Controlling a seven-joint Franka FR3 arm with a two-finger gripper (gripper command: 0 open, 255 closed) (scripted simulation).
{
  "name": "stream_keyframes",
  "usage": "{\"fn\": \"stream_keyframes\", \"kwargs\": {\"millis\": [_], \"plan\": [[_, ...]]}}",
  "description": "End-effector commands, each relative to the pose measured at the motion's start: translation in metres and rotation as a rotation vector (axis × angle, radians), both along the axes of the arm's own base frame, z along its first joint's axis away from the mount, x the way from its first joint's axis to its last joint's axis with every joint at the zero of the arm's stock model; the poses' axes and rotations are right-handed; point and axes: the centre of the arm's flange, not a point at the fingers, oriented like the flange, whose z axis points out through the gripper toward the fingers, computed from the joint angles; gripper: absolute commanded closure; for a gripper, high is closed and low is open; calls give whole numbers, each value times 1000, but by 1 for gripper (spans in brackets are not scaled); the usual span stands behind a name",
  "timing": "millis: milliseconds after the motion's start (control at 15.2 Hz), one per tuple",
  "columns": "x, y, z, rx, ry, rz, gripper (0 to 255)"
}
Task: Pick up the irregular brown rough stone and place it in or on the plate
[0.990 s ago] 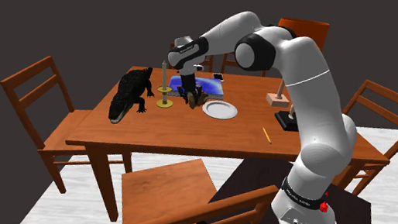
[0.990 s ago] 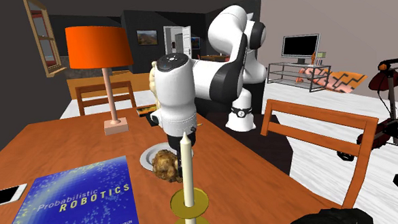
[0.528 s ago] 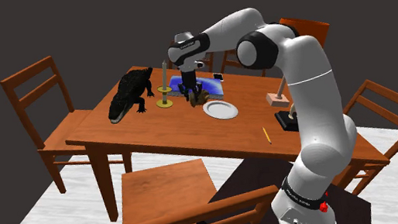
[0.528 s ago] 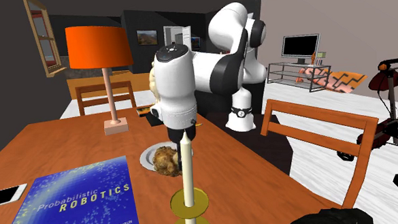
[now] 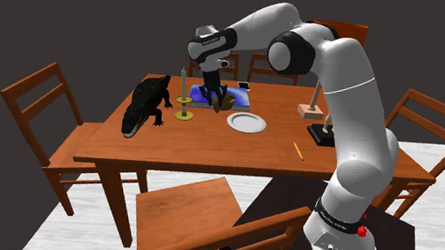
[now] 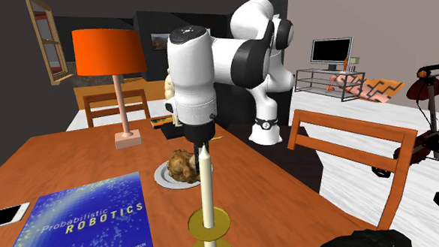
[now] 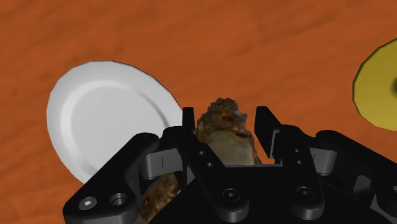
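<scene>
Claw [image 7: 226, 119] clamped on stone [image 7: 221, 137]. The stone has risen clear of tabletop [image 7: 254, 44] since a second ago. Plate [image 5: 247, 123] lies at its five o'clock in the shoulder view; carry pending.

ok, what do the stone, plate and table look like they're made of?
Stone: rough rock, mottled brown and tan, lumpy matte surface.
Plate: plain white and smooth with a softly shaded rim; probably ceramic, though it could be plastic.
Table: wood, reddish-brown with visible grain streaks and little gloss.
</scene>
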Motion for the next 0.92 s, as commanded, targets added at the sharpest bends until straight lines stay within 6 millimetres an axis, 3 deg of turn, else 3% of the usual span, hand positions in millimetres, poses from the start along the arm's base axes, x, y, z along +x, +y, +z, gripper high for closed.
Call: {"fn": "stream_keyframes", "kwargs": {"millis": [0, 198, 858], "plan": [[0, 0, 12, 0, 0, 0, 255], [0, 0, 24, 0, 0, 0, 255], [-117, -68, 35, 0, 0, 0, 255]]}}
